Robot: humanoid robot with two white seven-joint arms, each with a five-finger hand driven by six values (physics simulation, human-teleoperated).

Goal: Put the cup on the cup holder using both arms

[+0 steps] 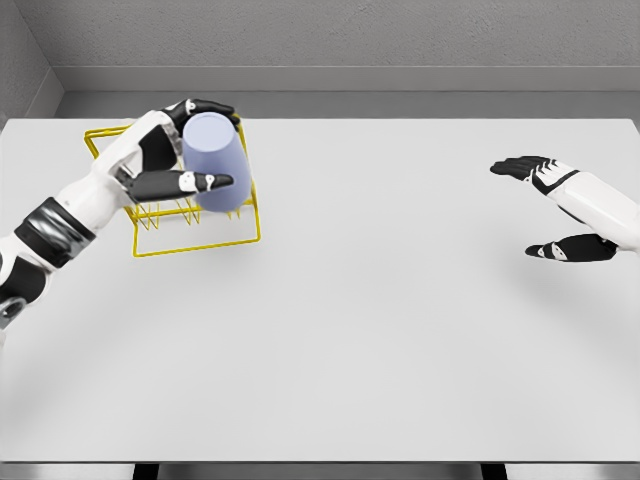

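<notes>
One left hand (pixel 185 150) gripping cup (pixel 213 162), cup holder (pixel 190 215) partly hidden behind

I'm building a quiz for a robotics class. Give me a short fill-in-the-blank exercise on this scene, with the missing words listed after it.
1. The cup is gripped by the robot's ____ hand.
2. The wire cup holder is coloured ____.
3. The right hand holds nothing and its fingers are ____.
4. On the white table, the cup holder sits toward the far ____ corner.

Missing words: left; yellow; open; left
</notes>
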